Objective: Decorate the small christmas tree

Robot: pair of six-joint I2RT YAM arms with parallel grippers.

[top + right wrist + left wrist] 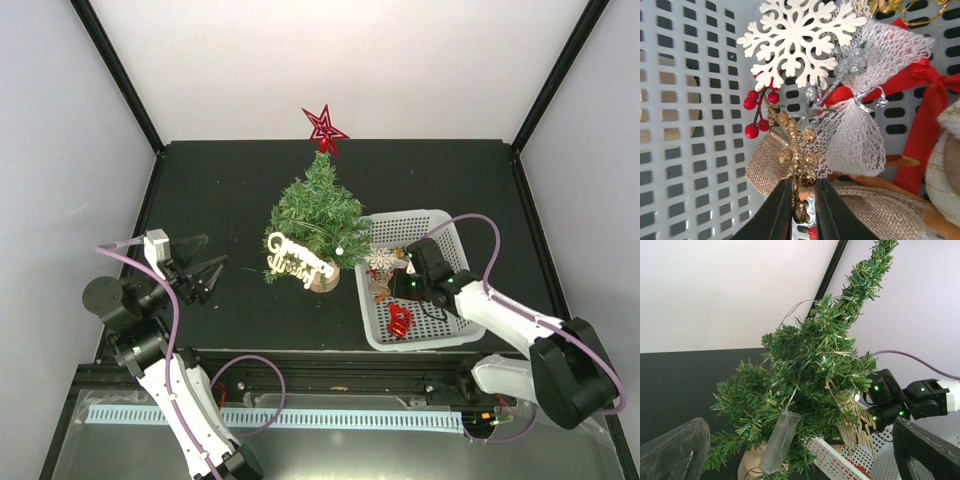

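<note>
The small christmas tree (318,215) stands mid-table on its wooden disc, with a red star (325,128) on top and a gold word ornament (297,258) hanging low on it. In the left wrist view the tree (810,380) fills the frame and a clear light pack (779,440) dangles from a wire. My left gripper (200,272) hangs open to the left of the tree, holding nothing. My right gripper (803,200) reaches into the white basket (440,222), its jaws part open over a gold glitter sprig (799,155) tied to red berries (757,112) and a white mesh bow (860,125).
A white snowflake (800,37), burlap ribbon (765,165) and red ribbon (920,110) lie in the basket around the sprig. A red ornament (400,320) sits near the basket's front. The basket stands close against the tree's right side. Black frame posts border the table.
</note>
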